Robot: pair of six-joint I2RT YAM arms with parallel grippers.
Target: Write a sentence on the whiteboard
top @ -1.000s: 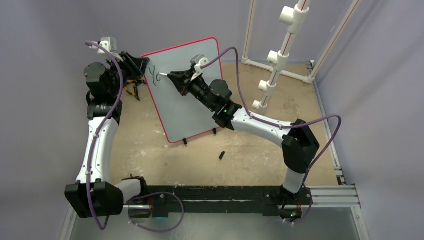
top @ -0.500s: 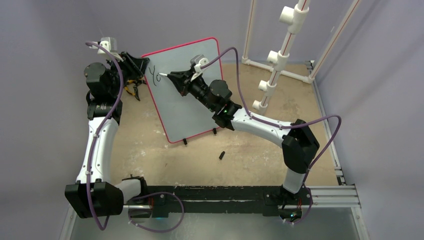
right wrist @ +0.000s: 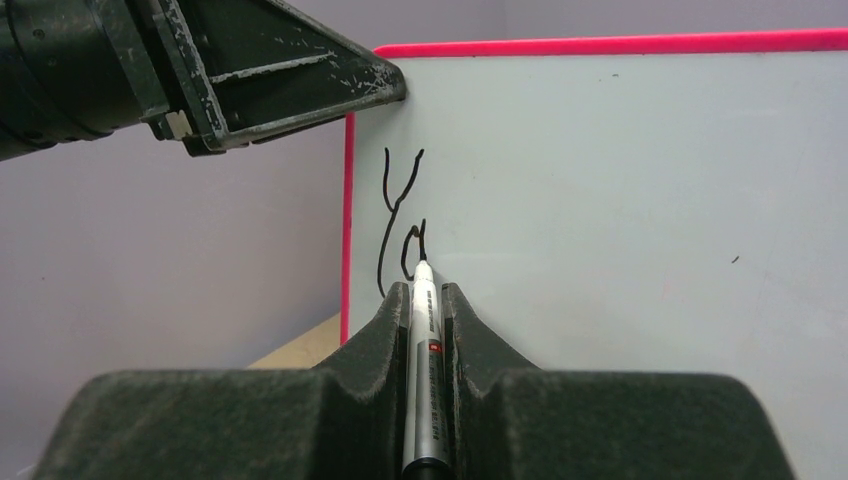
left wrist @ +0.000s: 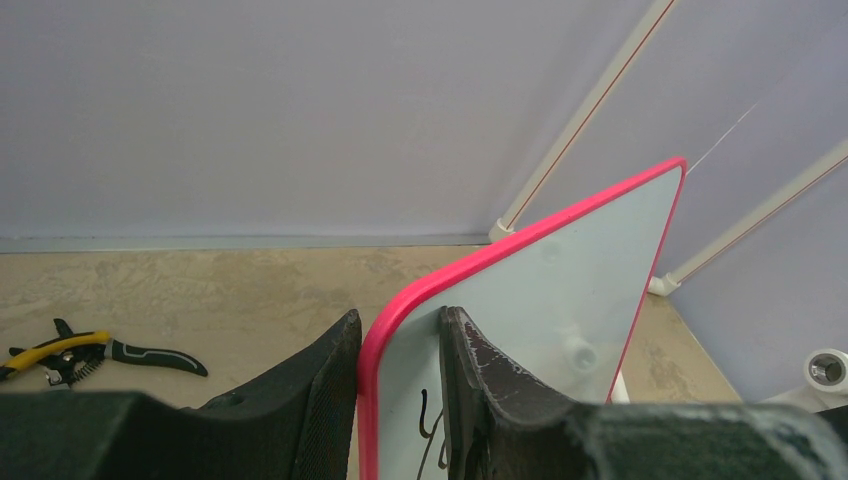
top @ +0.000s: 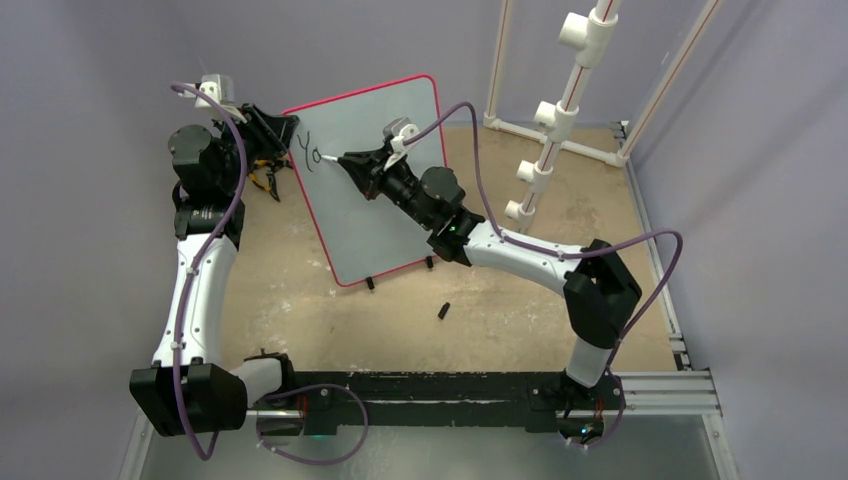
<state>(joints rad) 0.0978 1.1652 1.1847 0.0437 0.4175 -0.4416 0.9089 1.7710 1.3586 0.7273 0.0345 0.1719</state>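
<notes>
The whiteboard, white with a red-pink rim, stands tilted on small black feet. My left gripper is shut on its top left corner; it also shows in the top view. My right gripper is shut on a silver marker whose tip touches the board. The sentence so reads "Yo" in thin black strokes near that corner, also seen in the top view. In the left wrist view only the top of the Y shows between the fingers.
Yellow-handled pliers lie on the tan table left of the board. A small black marker cap lies on the table in front of the board. A white pipe frame stands at the back right.
My right gripper has shifted a little right and down along the board, and the "o" stroke beside the "Y" is more complete. The left arm has not moved.
</notes>
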